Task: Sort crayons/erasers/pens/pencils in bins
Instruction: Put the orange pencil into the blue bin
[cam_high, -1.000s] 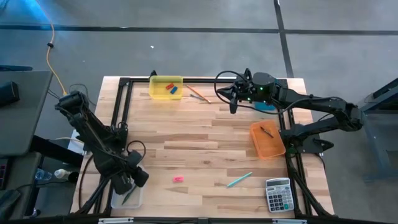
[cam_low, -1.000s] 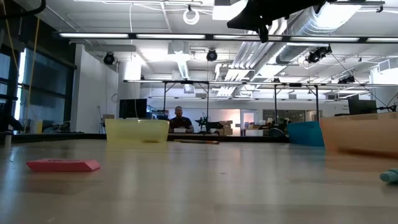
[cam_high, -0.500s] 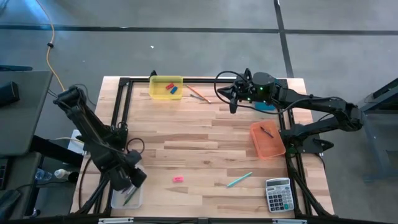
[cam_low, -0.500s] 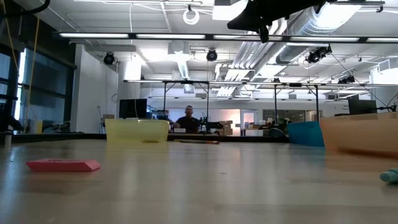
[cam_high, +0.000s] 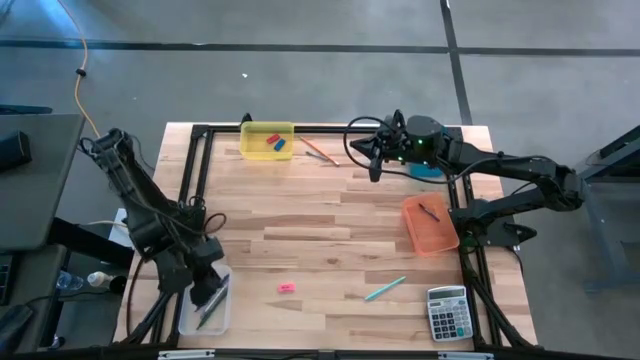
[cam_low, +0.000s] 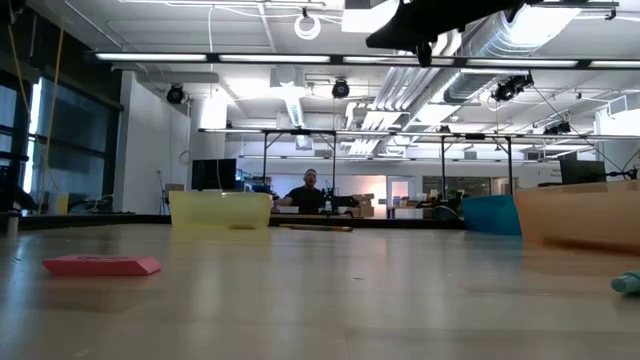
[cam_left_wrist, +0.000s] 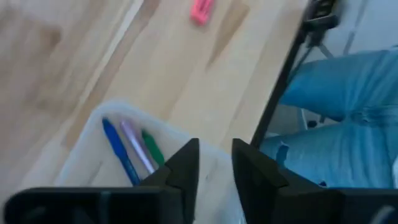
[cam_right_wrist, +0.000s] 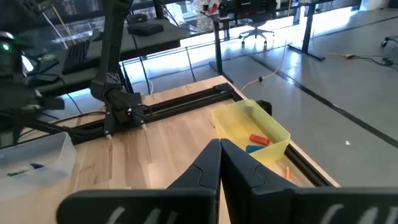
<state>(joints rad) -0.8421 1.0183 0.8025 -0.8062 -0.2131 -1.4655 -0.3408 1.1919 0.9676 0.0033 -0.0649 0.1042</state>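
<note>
My left gripper (cam_high: 207, 291) hovers open over the clear bin (cam_high: 190, 318) at the table's near left corner, with nothing between its fingers (cam_left_wrist: 186, 163). In that bin lie a blue, a purple and a green pen (cam_left_wrist: 135, 148). My right gripper (cam_high: 375, 168) hangs shut and empty above the far middle of the table. The yellow bin (cam_high: 267, 141) at the far edge holds a red and a blue eraser (cam_right_wrist: 258, 143). A pink eraser (cam_high: 287, 288) and a teal stick (cam_high: 385, 289) lie flat on the wood near the front.
The orange bin (cam_high: 430, 224) at the right holds one dark stick. The teal bin (cam_low: 490, 213) sits mostly under my right arm. An orange pencil and a grey pen lie beside the yellow bin. A grey calculator (cam_high: 447, 312) stands near right. A person's legs (cam_left_wrist: 348, 124) show beyond the near left edge.
My left gripper has risen from down in the clear bin to a little above it, and its wrist has rolled. The pens stay lying in the bin.
</note>
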